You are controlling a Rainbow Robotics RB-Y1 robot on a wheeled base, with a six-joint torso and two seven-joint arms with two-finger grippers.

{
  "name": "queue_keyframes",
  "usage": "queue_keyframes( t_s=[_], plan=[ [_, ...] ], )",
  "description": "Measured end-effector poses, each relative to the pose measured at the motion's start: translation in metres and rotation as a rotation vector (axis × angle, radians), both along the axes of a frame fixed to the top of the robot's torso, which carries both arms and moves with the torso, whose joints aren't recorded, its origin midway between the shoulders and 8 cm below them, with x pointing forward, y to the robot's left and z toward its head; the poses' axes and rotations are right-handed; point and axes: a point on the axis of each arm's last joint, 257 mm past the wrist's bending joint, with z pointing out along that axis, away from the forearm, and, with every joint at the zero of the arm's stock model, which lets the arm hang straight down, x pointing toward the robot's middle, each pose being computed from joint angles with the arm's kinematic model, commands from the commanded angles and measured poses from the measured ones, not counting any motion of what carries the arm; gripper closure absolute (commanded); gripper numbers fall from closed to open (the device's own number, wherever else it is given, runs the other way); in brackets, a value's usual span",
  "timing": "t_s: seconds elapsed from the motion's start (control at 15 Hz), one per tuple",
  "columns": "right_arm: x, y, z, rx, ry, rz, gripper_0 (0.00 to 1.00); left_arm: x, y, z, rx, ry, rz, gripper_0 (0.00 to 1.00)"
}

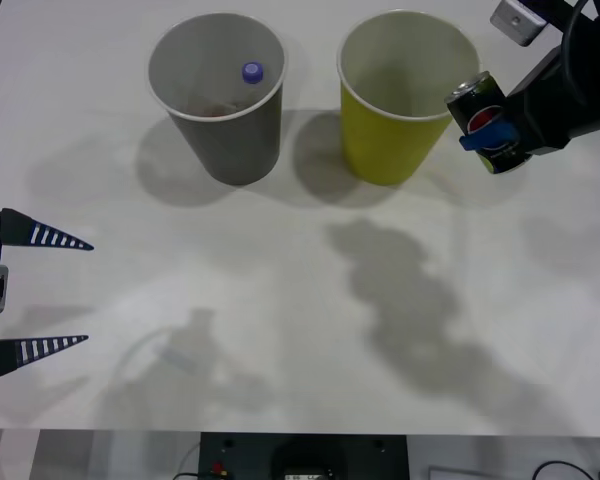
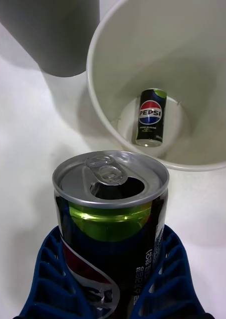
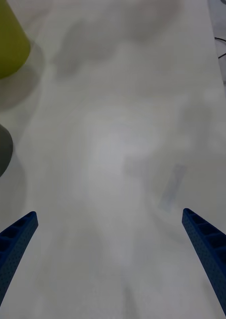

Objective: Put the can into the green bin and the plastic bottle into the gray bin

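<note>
Almost there: the right gripper (image 1: 488,135) pinches the can (image 1: 488,122) just right of the green bin (image 1: 405,150) rim.
Released now, it could clip the rim and fall outside; the plastic bottle (image 1: 252,72) sits in the gray bin (image 1: 235,140); the left gripper (image 1: 40,290) waits spread, near left.

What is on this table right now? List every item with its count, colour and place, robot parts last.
gray bin: one, dark gray with a pale rim, upright at the far left of the table.
green bin: one, yellow-green with a pale inside, upright beside the gray bin, on the robot's right of it.
plastic bottle: one, blue-violet cap, inside the gray bin.
held can: one, dark with a red-and-blue logo, opened silver top, in the air at the green bin's right rim.
second can: one, dark, same logo, lying on the green bin's floor.
table: one, white.
left gripper: blue fingers open, at the near left edge.
right gripper: blue fingers shut on the held can.
</note>
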Motion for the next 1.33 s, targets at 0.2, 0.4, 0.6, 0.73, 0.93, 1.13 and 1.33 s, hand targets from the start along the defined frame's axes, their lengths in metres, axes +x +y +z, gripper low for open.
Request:
queue_keyframes(
  t_s=[0.2, 0.4, 0.6, 0.73, 0.93, 1.13, 1.33],
  plan=[
    [0.031, 0.012, 0.014, -0.018, 0.027, -0.021, 1.00, 0.000, 0.000, 0.000, 0.000, 0.000, 0.000, 0.00],
    [0.064, 0.028, 0.026, -0.032, 0.034, -0.054, 1.00, 0.000, 0.000, 0.000, 0.000, 0.000, 0.000, 0.00],
    [0.093, 0.044, 0.034, -0.051, 0.024, -0.070, 1.00, 0.000, 0.000, 0.000, 0.000, 0.000, 0.000, 0.00],
    [0.109, 0.051, 0.039, -0.068, 0.006, -0.071, 0.97, 0.000, 0.000, 0.000, 0.000, 0.000, 0.000, 0.00],
    [0.128, 0.056, 0.045, -0.076, -0.039, -0.093, 0.90, 0.000, 0.000, 0.000, 0.000, 0.000, 0.000, 0.00],
    [0.137, 0.060, 0.048, -0.077, -0.082, -0.095, 0.65, 0.000, 0.000, 0.000, 0.000, 0.000, 0.000, 0.00],
    [0.137, 0.059, 0.049, -0.090, -0.089, -0.079, 0.00, 0.000, 0.000, 0.000, 0.000, 0.000, 0.000, 0.00]
  ],
)
